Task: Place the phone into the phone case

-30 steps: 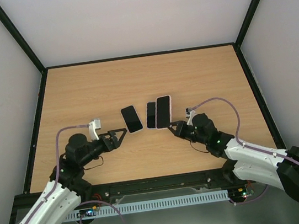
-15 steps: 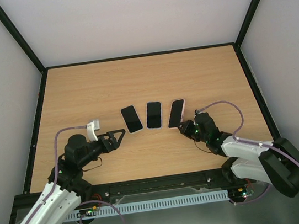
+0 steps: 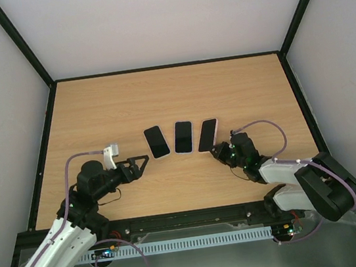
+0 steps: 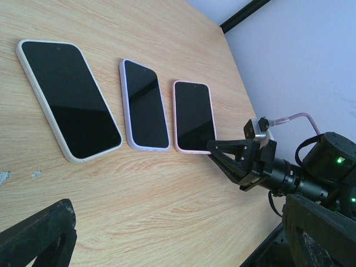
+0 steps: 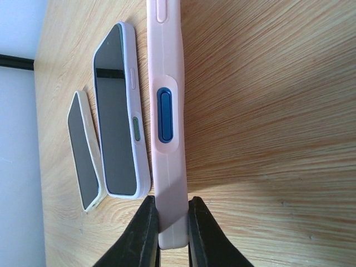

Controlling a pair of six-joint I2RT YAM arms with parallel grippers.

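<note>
Three cased phones lie side by side, screens up: a cream-cased one, a lavender-cased one and a pink-cased one. My right gripper is shut on the near end of the pink-cased phone, one finger on its top face and one underneath. The phone lies low on the table, right of the lavender one. My left gripper is open and empty, just near the cream-cased phone. In the left wrist view its fingers show only at the bottom corners.
The wooden table has a black rim and white walls around it. The right arm's cable loops beside the pink phone. The table's near edge runs just behind both grippers.
A second ago my right gripper held the pink-cased phone raised and tilted against the lavender one. It has since brought it down to the right, onto the table. The left arm has barely moved.
</note>
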